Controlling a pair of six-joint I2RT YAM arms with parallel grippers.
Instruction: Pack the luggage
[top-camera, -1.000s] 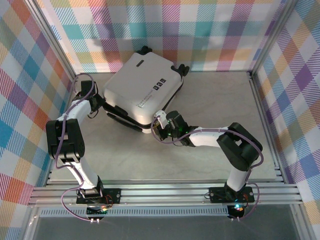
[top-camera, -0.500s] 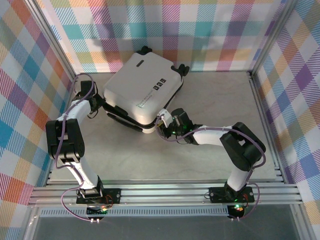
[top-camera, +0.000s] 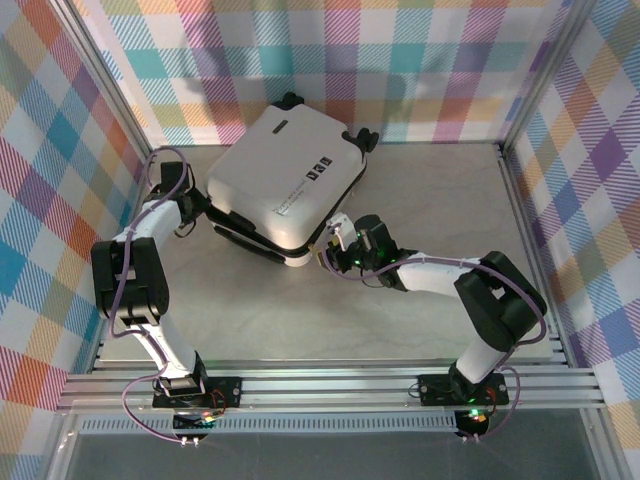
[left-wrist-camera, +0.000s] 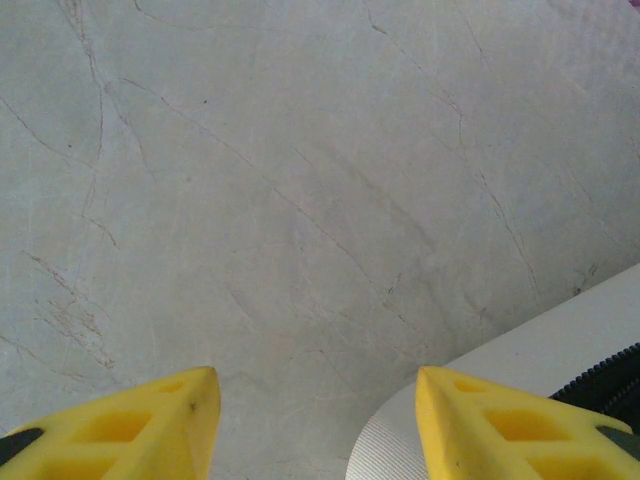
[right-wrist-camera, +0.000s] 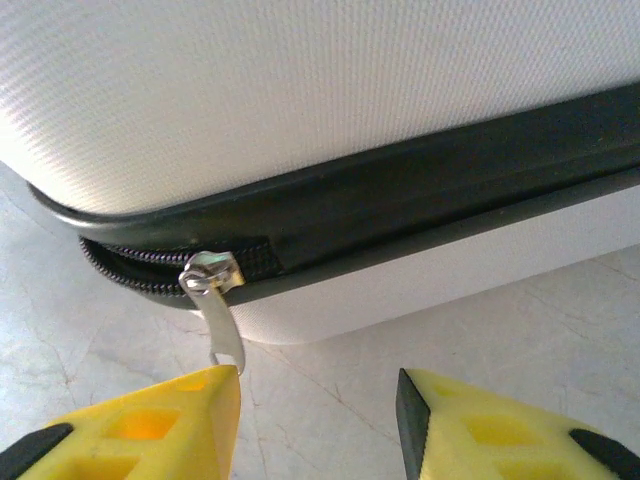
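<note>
White hard shell: the luggage (top-camera: 285, 180) lies lid-down at the back of the table (top-camera: 430, 200). We judge it rigid and slippery, best worked by its zip pull (right-wrist-camera: 222, 335). The right gripper (right-wrist-camera: 320, 385) gapes empty, the pull just beside one finger. The left gripper (left-wrist-camera: 318, 385) stands part-open on nothing.

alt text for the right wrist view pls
A silver zipper pull hangs from the black zipper band at a rounded corner of the white luggage. Just below it, the right end effector stands open, one yellow finger at the pull's tip, above the pale veined table.
</note>
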